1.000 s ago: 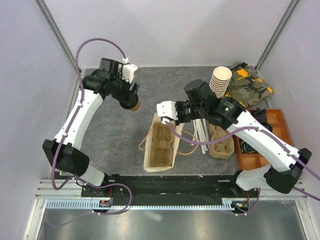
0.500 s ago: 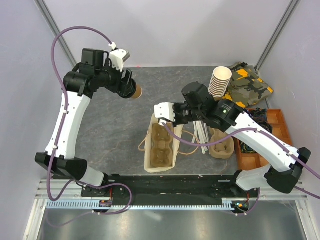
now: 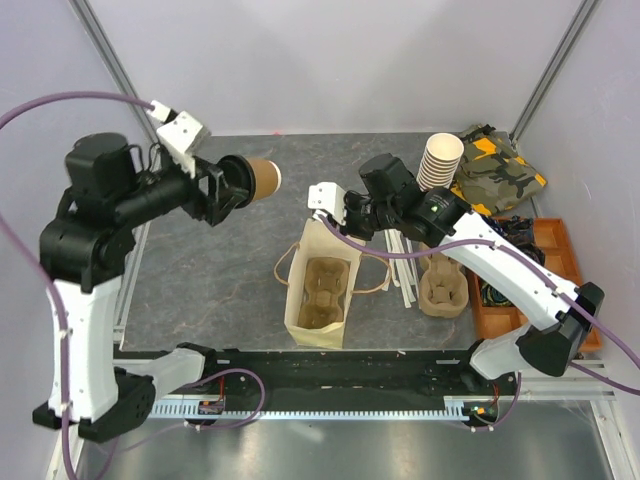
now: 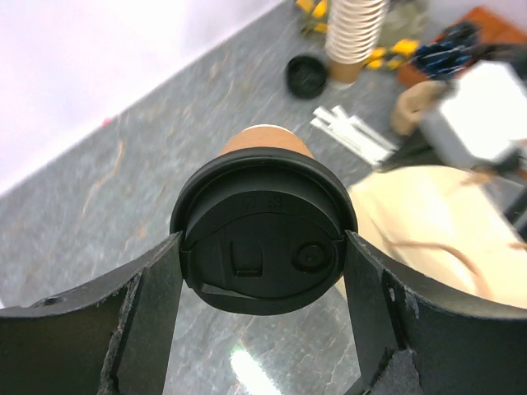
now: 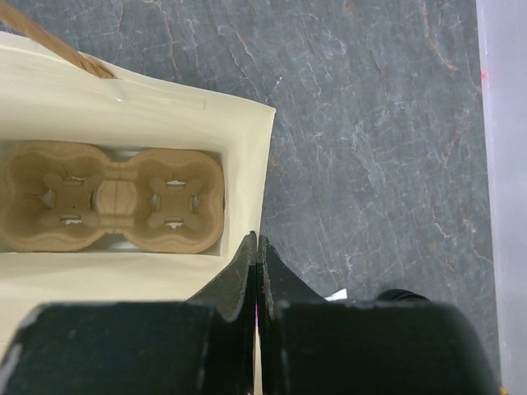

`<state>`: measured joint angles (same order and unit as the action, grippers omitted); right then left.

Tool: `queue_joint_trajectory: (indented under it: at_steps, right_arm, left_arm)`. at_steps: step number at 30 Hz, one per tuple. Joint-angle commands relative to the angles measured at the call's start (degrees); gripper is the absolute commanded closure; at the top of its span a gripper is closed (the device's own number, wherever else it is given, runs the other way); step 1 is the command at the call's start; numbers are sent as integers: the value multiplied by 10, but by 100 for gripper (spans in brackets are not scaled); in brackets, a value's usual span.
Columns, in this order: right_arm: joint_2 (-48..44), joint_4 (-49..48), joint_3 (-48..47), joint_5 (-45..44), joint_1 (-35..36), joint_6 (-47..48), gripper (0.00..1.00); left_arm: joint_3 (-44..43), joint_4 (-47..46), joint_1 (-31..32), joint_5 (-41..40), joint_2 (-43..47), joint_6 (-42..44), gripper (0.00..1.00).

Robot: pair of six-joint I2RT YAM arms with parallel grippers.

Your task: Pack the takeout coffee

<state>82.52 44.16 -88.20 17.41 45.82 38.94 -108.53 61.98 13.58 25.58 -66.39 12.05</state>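
So the left gripper [image 4: 263, 276] is clamping its two black fingers [image 4: 148, 321] around the small brown kraft-paper cup with a round black plastic lid [image 3: 264, 178]. It's holding it sideways up in the air, off to the left of the cream paper bag with brown twine handles [image 5: 123, 115], and the raised marks on that lid are coming out clearly. The right gripper [image 5: 258, 247] is pinching tight on that bag's top rim, a brown moulded-pulp two-cup carrier [image 5: 111, 197] is sitting down inside, and it's all happening on a dark grey marbled tabletop [image 3: 220, 270] with pale lilac walls [image 3: 350, 60] boxing it in.
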Motion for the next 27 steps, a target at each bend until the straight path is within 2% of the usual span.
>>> queue_joint_trajectory:
  at_steps: [1, 9, 15, 19, 27]
  right_arm:
    - [2, -16, -28, 18, -3, -17, 100]
    - [16, -14, -29, 36, -17, -40, 100]
    - [33, -11, -43, 38, -19, -42, 100]
    - [44, -7, -56, 37, -21, -48, 100]
    - [49, -2, -58, 33, -21, -55, 100]
  left_arm:
    - [16, 3, -2, 92, 49, 51, 43]
    - [29, 18, 0, 199, 86, 75, 43]
    - [-5, 63, 14, 241, 64, 127, 44]
    - [-8, 68, 37, 243, 55, 142, 44]
    - [-17, 68, 126, 176, 33, 191, 46]
